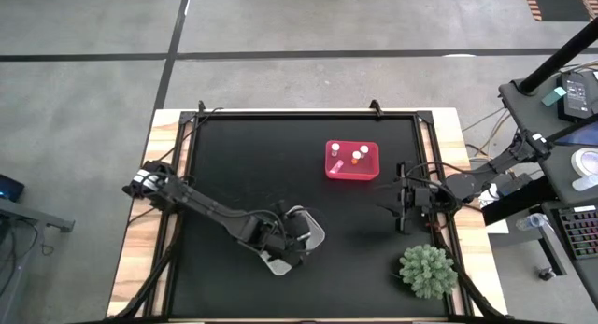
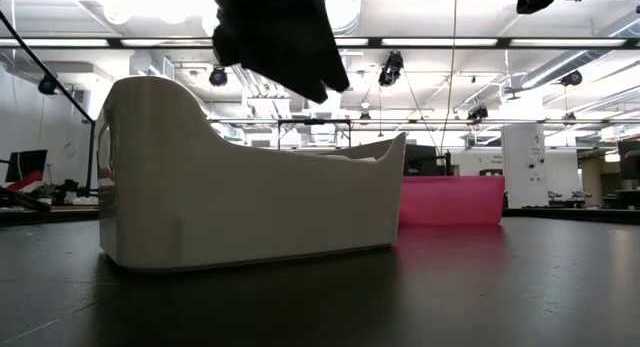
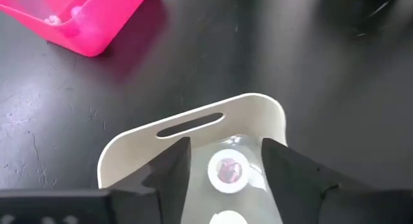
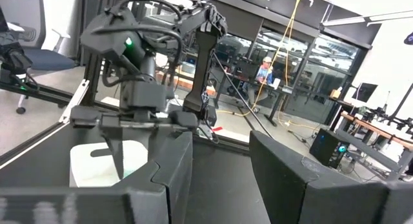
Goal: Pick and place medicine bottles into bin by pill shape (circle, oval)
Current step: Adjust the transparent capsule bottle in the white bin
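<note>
Here, on the left of the black worktop, the left gripper hangs over the white bin, which sits near the front edge. Seen from the left wrist, its two dark fingers stand apart above the bin's inside, with nothing between them. Below the gap, a bottle with a white cap lies on the bin's floor, and the top of a second white cap shows just beside it. Neither finger touches a bottle or the bin's wall. From table height, the gripper hovers above the bin's lower middle part, clear of its rim.

Toward the middle, farther back, the pink bin holds several small bottles with white caps; it stands well apart from the white bin.

On the right, the right gripper waits above bare worktop, between the pink bin and the green spiky plant at the front right corner. Its fingers are parted and hold nothing.
</note>
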